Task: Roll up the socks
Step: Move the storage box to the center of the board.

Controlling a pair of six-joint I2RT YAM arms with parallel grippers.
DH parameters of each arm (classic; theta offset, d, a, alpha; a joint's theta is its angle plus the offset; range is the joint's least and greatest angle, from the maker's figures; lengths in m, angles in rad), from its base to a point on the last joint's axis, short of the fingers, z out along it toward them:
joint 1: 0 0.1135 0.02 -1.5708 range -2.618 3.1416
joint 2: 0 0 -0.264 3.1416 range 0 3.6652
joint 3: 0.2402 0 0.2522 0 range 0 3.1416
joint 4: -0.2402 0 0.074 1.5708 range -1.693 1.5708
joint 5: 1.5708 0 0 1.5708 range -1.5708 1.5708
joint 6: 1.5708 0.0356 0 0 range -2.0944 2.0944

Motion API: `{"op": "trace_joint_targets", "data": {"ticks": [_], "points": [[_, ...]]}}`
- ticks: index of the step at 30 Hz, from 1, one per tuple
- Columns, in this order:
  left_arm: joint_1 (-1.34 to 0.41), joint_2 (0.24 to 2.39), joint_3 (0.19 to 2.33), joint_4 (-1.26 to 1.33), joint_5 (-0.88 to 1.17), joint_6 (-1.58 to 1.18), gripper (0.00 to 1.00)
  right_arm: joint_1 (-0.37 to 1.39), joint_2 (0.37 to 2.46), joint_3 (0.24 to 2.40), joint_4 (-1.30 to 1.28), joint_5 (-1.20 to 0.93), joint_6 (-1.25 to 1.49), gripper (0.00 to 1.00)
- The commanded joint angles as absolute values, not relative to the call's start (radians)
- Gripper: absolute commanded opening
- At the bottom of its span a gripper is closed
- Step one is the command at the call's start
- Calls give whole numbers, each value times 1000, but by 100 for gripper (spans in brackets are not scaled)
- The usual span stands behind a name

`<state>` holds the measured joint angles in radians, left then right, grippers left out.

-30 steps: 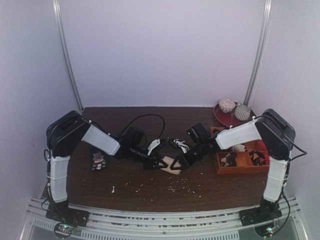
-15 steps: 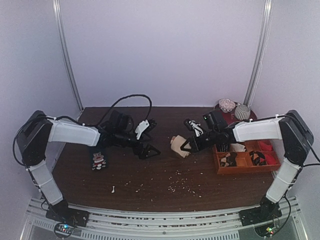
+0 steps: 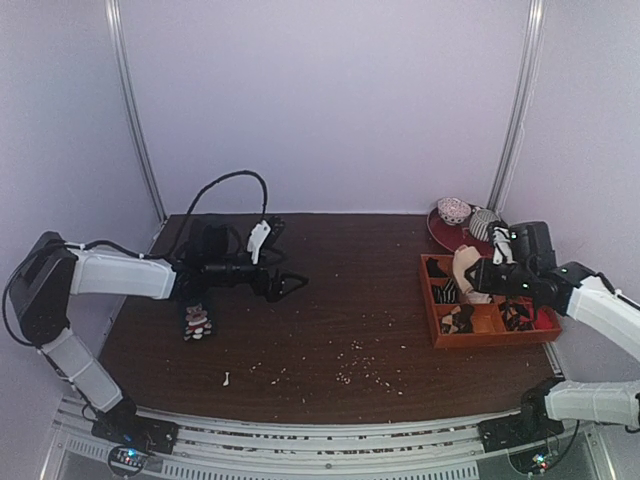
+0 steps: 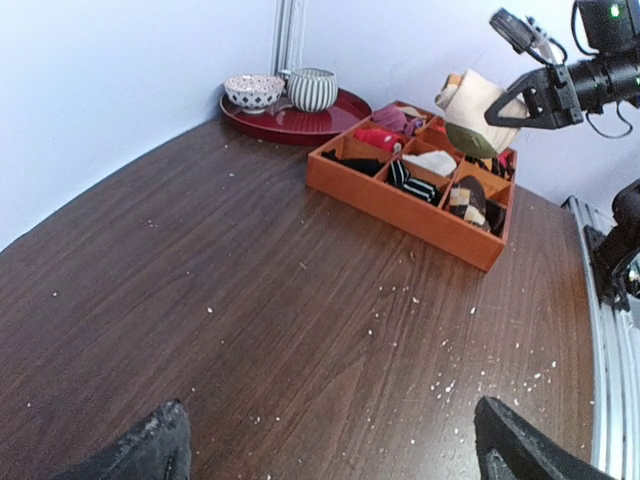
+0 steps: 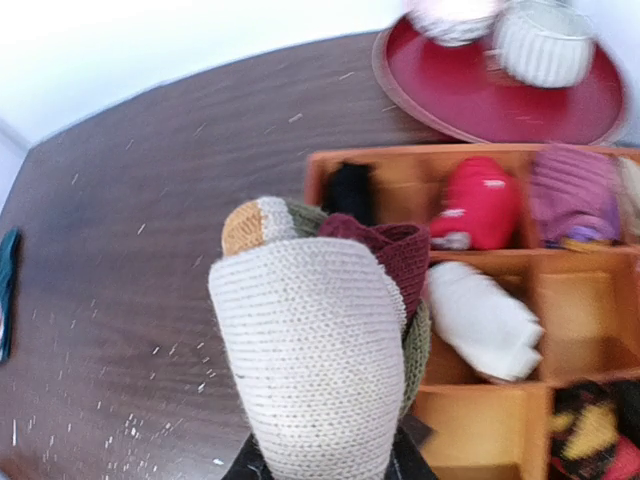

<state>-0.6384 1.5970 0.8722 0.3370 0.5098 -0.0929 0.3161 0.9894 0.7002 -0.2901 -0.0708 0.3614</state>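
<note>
One socks roll [image 5: 310, 350] hangs clamped in the right tool [image 3: 480, 278] above one tray [image 4: 400, 205]; left tool [image 3: 287, 286] gapes empty.

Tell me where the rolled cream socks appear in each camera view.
Top external: rolled socks at right, over the orange tray's left part.
Left wrist: socks upper right, above the tray.
Right wrist: socks lower centre, large, before the tray.
Shared landmark: the orange tray.

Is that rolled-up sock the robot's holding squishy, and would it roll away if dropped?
Probably squishy: the socks are soft knit, bulging around the right gripper. Likely light, since one pinch holds them up. The bundle looks lumpy with ends sticking out, so it would more likely flop than roll far.
</note>
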Motion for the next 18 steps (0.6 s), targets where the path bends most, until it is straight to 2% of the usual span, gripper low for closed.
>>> {"op": "trace_joint_targets", "data": {"ticks": [1,4,8,18], "points": [[-580,1668,889,615,706,-299,98,259,878,683,-460,151,440,0],[-556,1731,886,761,806,-421,98,220,865,672,-507,188,448,0],[-555,1726,847,841,792,-440,98,207,882,661,-515,218,461,0],[-556,1676,891,623,714,-351,98,210,940,641,-519,236,504,0]]}}
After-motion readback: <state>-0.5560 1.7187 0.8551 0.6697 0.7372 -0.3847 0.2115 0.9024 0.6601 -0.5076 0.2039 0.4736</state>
